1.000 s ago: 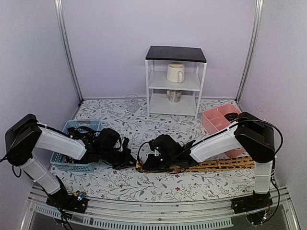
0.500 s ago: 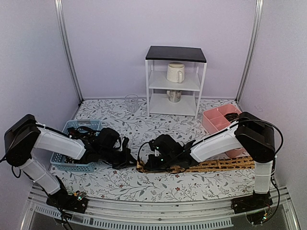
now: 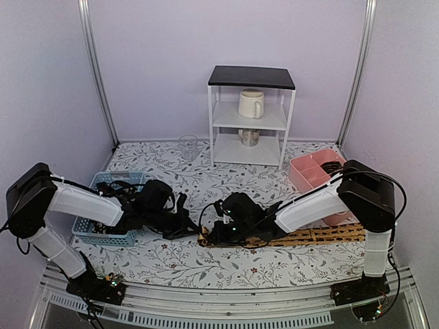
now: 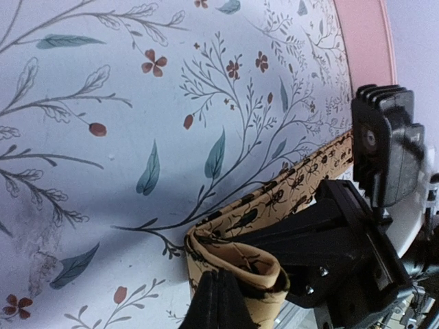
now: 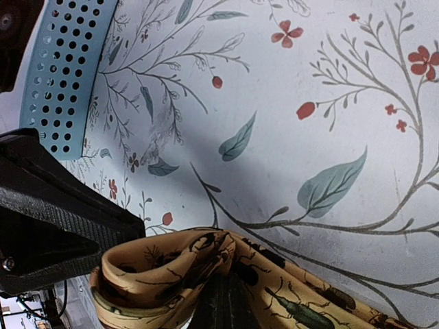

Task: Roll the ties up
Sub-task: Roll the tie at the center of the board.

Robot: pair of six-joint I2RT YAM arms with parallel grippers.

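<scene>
Long narrow tan-orange tie (image 3: 329, 234) with a dark brown print, beetle-like up close, stretched flat and straight across the near part of the table (image 3: 171, 264), from the right side toward the middle. Left end (image 4: 236, 264) doubled back into a loose, raised loop, fabric bunched and puckered there.

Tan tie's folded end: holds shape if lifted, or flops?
Likely floppy: the tan tie bunches in soft, loose loops at its end. Probably light and thin; the rest lies flat on the table. The loops look apt to unroll if released.
</scene>
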